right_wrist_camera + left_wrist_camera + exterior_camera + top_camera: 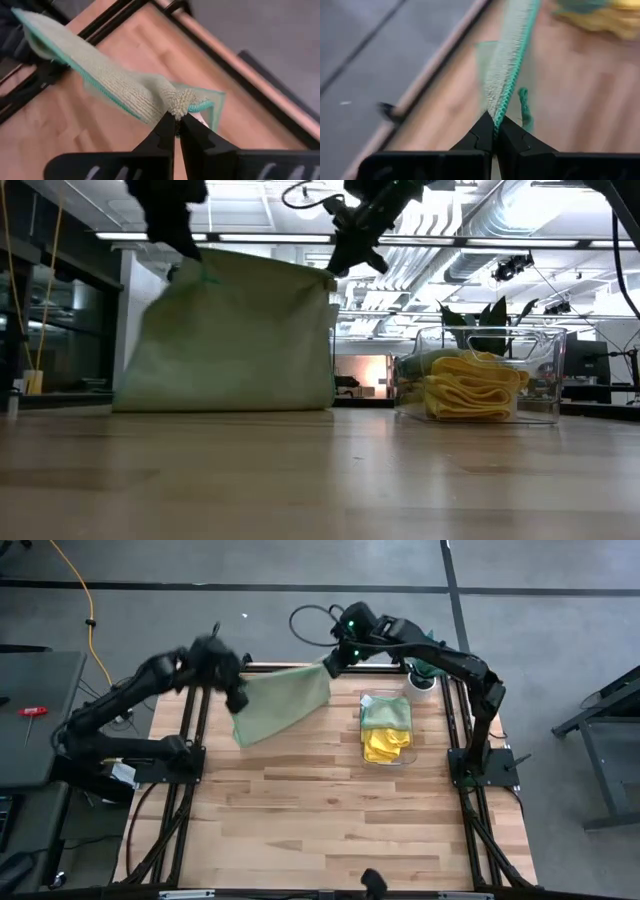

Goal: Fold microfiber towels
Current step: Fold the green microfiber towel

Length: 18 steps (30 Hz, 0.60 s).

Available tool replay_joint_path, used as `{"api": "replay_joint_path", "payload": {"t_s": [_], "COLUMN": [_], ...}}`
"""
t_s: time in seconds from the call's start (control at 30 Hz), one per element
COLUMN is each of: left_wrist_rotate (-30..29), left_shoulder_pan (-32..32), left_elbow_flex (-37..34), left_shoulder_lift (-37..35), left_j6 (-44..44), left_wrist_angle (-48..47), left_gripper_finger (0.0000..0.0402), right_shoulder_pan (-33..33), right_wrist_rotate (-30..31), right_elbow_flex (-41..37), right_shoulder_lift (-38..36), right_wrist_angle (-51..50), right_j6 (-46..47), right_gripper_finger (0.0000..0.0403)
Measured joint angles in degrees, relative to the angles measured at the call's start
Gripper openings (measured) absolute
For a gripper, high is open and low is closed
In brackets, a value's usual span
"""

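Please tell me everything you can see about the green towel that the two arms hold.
The green towel is a pale sage microfiber cloth with a brighter green stitched edge. It hangs spread in the air over the far left part of the wooden table. The left gripper and the right gripper are each shut on an upper corner; its lower edge reaches the tabletop.

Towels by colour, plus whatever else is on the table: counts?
Sage green towel: 2, one held up between the left gripper and right gripper, one in the clear bin
Yellow towel: at least 1, folded in the bin, exact number unclear
Clear bin: 1
Potted plant: 1
Total: 5 at minimum
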Motion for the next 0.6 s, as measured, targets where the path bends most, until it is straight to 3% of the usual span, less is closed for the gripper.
{"api": "replay_joint_path", "payload": {"t_s": [0.1,0.23,0.43,0.6], "left_wrist_rotate": [-0.4,-3.1,-6.0,-9.6], "left_shoulder_pan": [7.0,11.2,10.1,6.4], "left_elbow_flex": [7.2,18.3,31.4,32.8], "left_shoulder_lift": [6.6,13.6,18.3,17.7], "left_j6": [7.6,13.1,19.5,20.0], "left_wrist_angle": [-0.8,-0.8,0.0,-0.7], "left_gripper_finger": [0.0,0.0,0.0,0.0], "right_shoulder_pan": [-1.2,-1.3,-1.2,0.1], "right_wrist_rotate": [1.3,6.7,13.4,14.3], "right_elbow_flex": [0.0,0.0,0.0,0.0], "right_shoulder_lift": [-0.7,-2.9,-7.6,-10.0], "right_wrist_angle": [1.2,2.1,2.3,1.3], "right_j6": [0.6,0.5,-0.1,-0.4], "right_gripper_finger": [0.0,0.0,0.0,0.0]}}
